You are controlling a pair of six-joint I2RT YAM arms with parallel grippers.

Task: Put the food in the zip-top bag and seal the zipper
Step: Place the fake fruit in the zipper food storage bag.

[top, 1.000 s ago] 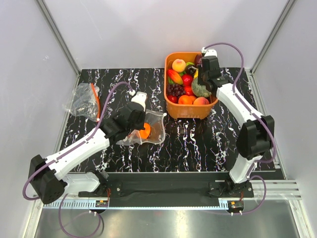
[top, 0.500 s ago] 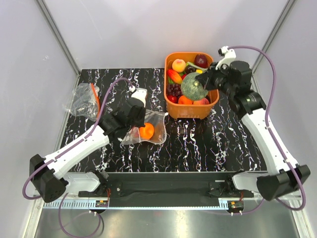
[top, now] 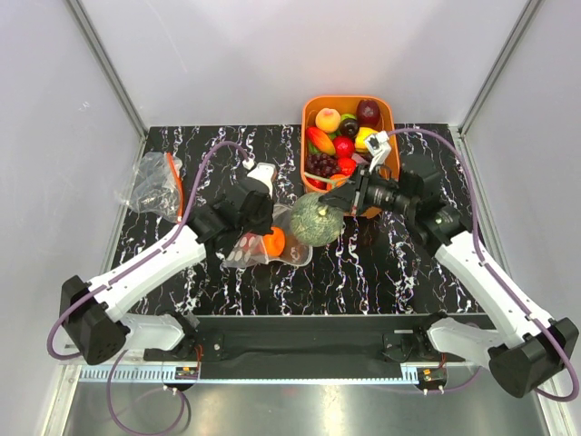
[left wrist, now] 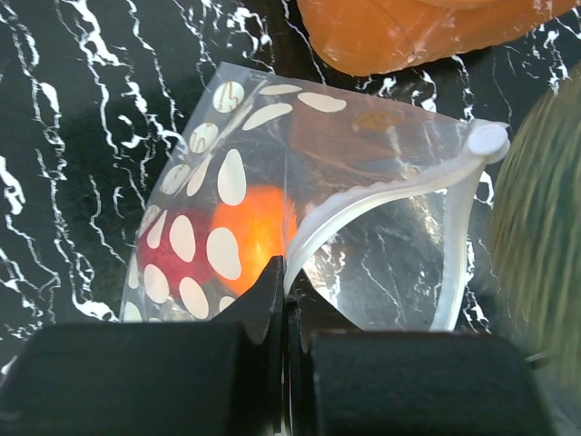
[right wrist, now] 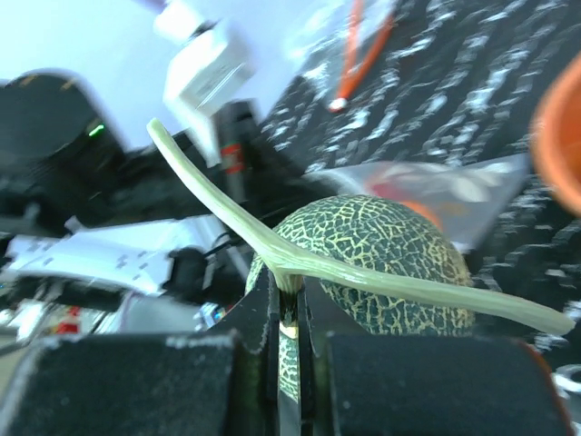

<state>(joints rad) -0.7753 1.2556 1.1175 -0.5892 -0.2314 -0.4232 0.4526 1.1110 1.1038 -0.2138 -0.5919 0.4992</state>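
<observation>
Jaws of the right gripper (right wrist: pixel 289 295) clench the stem of the netted melon (top: pixel 316 219) beside the zip-top bag (left wrist: pixel 227 182); left gripper (left wrist: pixel 284 272) grasps the bag at its zipper (left wrist: pixel 390 193); orange fruit (left wrist: pixel 256 232) inside.

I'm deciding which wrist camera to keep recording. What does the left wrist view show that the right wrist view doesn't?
Left wrist only: the left hand pinching the zipper, and the red fruit inside the dotted zip-top bag. Right wrist only: the right hand clamping the pale stem of the melon. Both: the melon, the bag and the marbled table.
</observation>
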